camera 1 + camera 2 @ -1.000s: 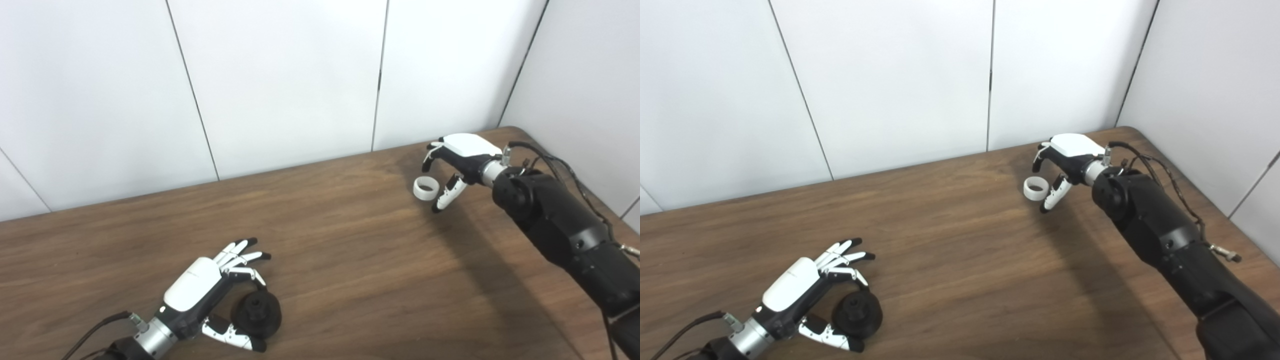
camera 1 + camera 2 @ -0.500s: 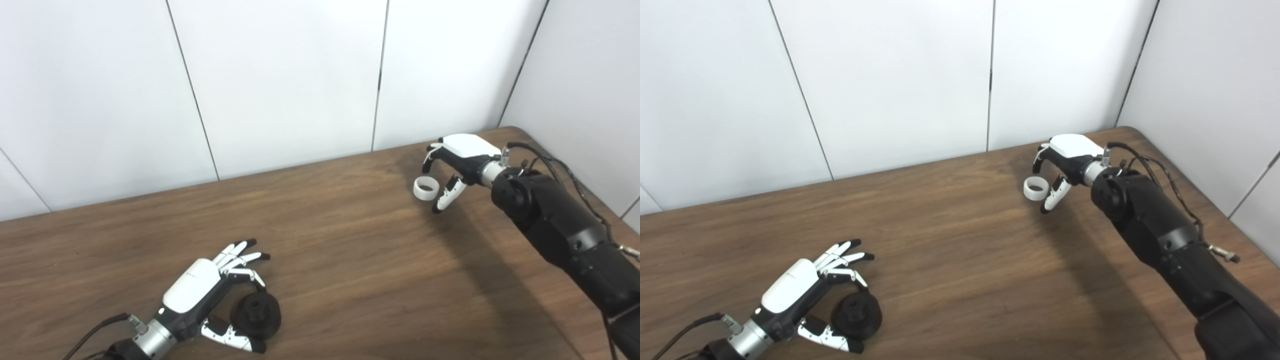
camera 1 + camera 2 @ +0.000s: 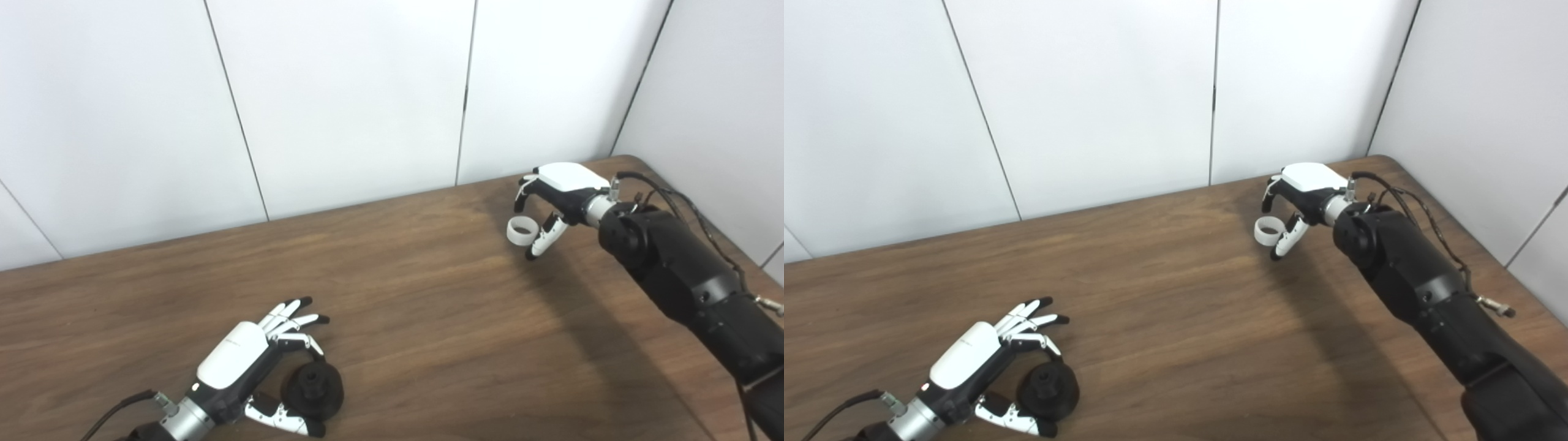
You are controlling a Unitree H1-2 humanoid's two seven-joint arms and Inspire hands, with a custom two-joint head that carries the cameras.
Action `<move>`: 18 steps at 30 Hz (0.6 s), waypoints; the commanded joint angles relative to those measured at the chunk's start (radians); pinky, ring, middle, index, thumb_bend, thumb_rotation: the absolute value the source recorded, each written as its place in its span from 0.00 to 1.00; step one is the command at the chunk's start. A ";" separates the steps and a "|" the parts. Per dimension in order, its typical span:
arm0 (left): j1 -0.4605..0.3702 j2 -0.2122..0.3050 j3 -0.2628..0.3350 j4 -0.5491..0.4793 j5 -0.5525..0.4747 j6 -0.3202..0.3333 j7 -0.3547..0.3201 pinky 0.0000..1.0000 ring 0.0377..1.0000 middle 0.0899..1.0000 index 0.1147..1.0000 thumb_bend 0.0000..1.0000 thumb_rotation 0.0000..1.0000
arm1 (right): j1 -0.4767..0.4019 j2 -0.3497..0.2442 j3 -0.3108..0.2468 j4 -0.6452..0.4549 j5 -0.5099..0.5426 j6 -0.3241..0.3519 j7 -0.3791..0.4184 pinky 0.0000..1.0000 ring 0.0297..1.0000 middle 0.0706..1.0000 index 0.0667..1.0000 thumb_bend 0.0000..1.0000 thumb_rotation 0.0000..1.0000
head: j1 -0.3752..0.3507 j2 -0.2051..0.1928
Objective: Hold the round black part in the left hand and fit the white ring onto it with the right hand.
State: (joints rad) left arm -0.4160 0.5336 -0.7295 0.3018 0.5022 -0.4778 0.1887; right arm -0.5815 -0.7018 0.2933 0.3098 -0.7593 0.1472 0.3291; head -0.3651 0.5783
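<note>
Two grasps look unfinished. Near left, the left hand cups the round black plastic part on the brown wooden table, fingers loose; it could roll away. Far right, the right hand brackets the small white ring, unclosed; it might skid aside.

The table is dark wood-grain, smooth with a dull sheen. The ring looks like smooth white plastic; the black part is matt. Both hands have glossy white shells and black tips; the wall is plain matt white
</note>
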 commanded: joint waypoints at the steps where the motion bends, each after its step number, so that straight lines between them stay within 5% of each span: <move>1: 0.026 0.012 -0.006 -0.010 0.035 0.008 -0.058 1.00 1.00 0.87 0.41 0.52 0.06 | -0.060 -0.025 -0.005 -0.016 -0.014 -0.001 0.007 1.00 1.00 0.91 0.65 0.87 0.27 | 0.001 0.002; 18: 0.044 0.009 0.031 -0.037 0.031 0.008 -0.092 1.00 1.00 0.87 0.41 0.52 0.06 | -0.050 -0.031 0.008 -0.017 -0.023 0.014 0.047 1.00 1.00 0.92 0.65 0.87 0.28 | 0.008 0.020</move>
State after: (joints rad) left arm -0.3852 0.5211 -0.6840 0.2732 0.5117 -0.4755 0.1451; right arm -0.5922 -0.7021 0.3146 0.3161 -0.7726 0.1563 0.3854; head -0.3559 0.5967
